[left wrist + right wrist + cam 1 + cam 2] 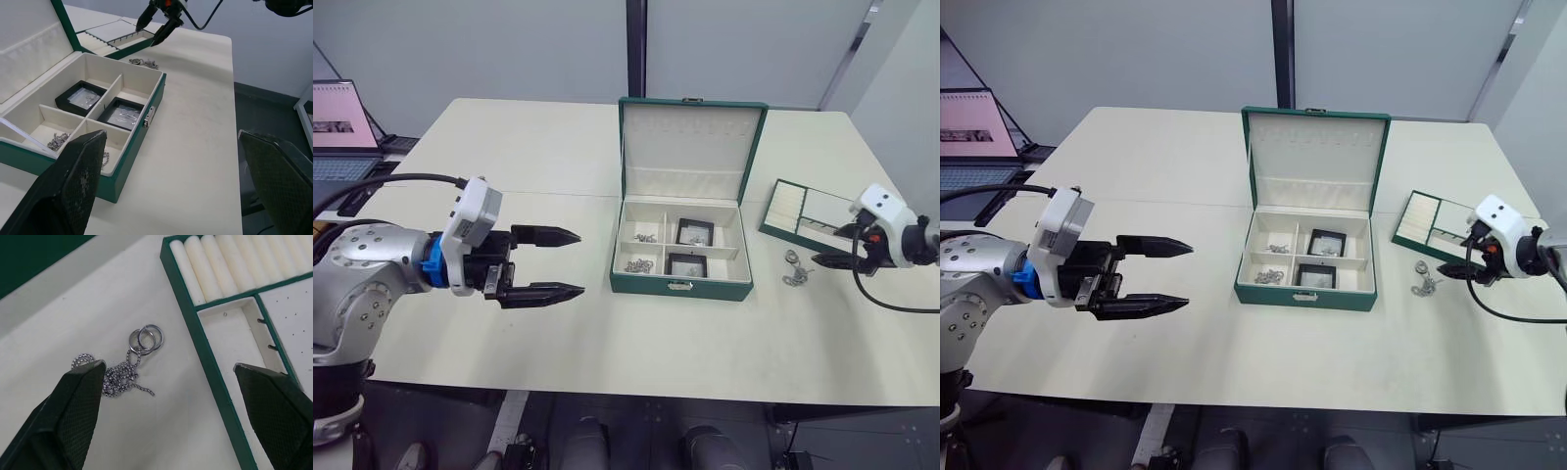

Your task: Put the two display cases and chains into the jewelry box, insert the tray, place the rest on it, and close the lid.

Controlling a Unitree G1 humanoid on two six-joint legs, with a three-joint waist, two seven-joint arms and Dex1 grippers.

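The dark green jewelry box (707, 288) stands open at mid-table, its cream-lined lid (690, 147) upright. Two black display cases (695, 232) (685, 264) lie in its right compartments. Small chains (644, 238) (639, 265) lie in its left ones. The tray (781, 227) sits on the table to the box's right. A loose silver chain with rings (122, 372) lies on the table beside the tray's rim (205, 357). My right gripper (168, 366) hovers open over that chain and the tray's edge. My left gripper (578, 262) is open, empty, left of the box.
A laptop (337, 127) sits off the table's far left corner. Bare tabletop (509, 157) stretches to the left of the box and in front of it. The table's right edge lies close behind my right arm.
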